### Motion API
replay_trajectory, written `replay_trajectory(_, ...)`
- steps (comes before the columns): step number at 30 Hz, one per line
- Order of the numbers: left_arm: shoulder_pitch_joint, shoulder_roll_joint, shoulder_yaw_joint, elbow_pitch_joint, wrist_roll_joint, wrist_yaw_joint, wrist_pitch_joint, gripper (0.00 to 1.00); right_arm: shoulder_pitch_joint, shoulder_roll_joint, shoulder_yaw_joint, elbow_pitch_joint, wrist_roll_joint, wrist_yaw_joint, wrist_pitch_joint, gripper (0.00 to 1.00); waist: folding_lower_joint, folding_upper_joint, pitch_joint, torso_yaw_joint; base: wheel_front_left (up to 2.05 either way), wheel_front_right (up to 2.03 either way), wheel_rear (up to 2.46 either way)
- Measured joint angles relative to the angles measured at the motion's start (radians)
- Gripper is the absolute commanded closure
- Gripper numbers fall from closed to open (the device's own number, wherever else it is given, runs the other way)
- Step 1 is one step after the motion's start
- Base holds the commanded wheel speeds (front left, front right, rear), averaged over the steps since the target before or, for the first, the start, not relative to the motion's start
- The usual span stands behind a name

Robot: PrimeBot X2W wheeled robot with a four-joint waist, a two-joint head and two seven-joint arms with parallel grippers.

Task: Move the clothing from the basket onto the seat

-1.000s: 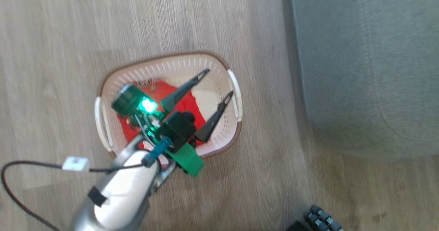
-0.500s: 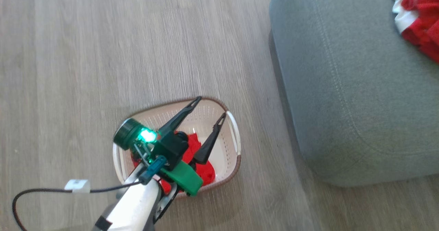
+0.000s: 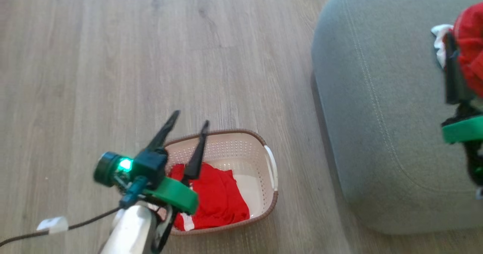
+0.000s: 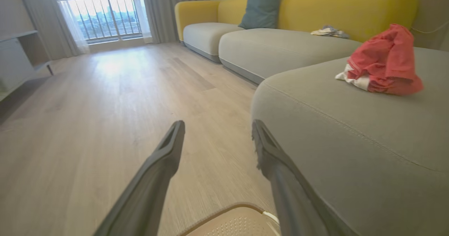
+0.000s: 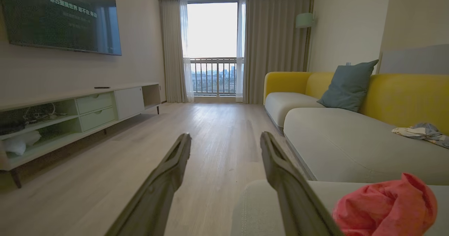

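The cream basket (image 3: 241, 154) stands on the wood floor with a red garment (image 3: 217, 199) with white trim lying in it. My left gripper (image 3: 190, 118) is open and holds nothing, its fingers pointing over the basket's far left rim. In the left wrist view the left gripper (image 4: 218, 123) hangs over the basket's rim (image 4: 228, 208), beside the grey seat (image 4: 350, 148). A second red garment (image 4: 382, 62) lies crumpled on the seat (image 3: 377, 114). My right gripper (image 5: 226, 137) is open over the seat's edge, next to that garment (image 5: 386, 208); one dark finger (image 3: 453, 80) is at the right edge.
A black cable with a white tag (image 3: 53, 223) trails from my left forearm. Further seats with a yellow backrest (image 5: 403, 95), a teal cushion (image 5: 347, 85) and a patterned cloth (image 5: 421, 130) run along the right. A low TV cabinet (image 5: 70, 116) lines the left wall.
The head camera has shifted, so the basket sits lower and the seat's garment has come into view. My left gripper has swung from above the basket's inside to its far left rim, still open.
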Motion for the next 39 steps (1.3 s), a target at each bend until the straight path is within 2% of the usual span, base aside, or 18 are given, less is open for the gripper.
replay_trajectory(6, 0.029, -0.007, 0.091, -0.003, 0.000, 0.057, 0.000, 0.00, 0.061, 0.058, 0.067, -0.043, -0.003, 0.000, 0.000, 0.00, 0.0000, 0.0000, -0.034, 0.046, 0.00, 0.00, 0.00)
replay_trajectory(13, 0.030, -0.014, 0.134, -0.004, 0.002, 0.102, 0.000, 0.00, 0.120, 0.126, 0.117, -0.050, -0.022, 0.000, 0.000, 0.00, 0.0000, 0.0000, -0.049, 0.097, 0.00, 0.00, 0.00)
replay_trajectory(22, 0.064, -0.017, 0.182, -0.013, -0.028, 0.207, 0.000, 0.00, 0.207, 0.248, 0.082, -0.011, -0.101, 0.000, 0.000, 0.00, 0.0001, 0.0000, -0.051, 0.135, 0.00, 0.00, 0.00)
replay_trajectory(29, 0.073, -0.018, 0.176, 0.010, -0.030, 0.212, 0.000, 0.00, 0.255, 0.297, 0.050, 0.019, -0.138, 0.000, 0.000, 0.00, 0.0001, 0.0000, -0.067, 0.141, 0.00, 0.00, 0.00)
replay_trajectory(39, 0.107, -0.018, 0.149, 0.023, -0.055, 0.185, 0.000, 0.00, 0.275, 0.304, 0.032, 0.026, -0.163, 0.000, 0.000, 0.00, 0.0001, 0.0000, -0.081, 0.151, 0.00, 0.00, 0.00)
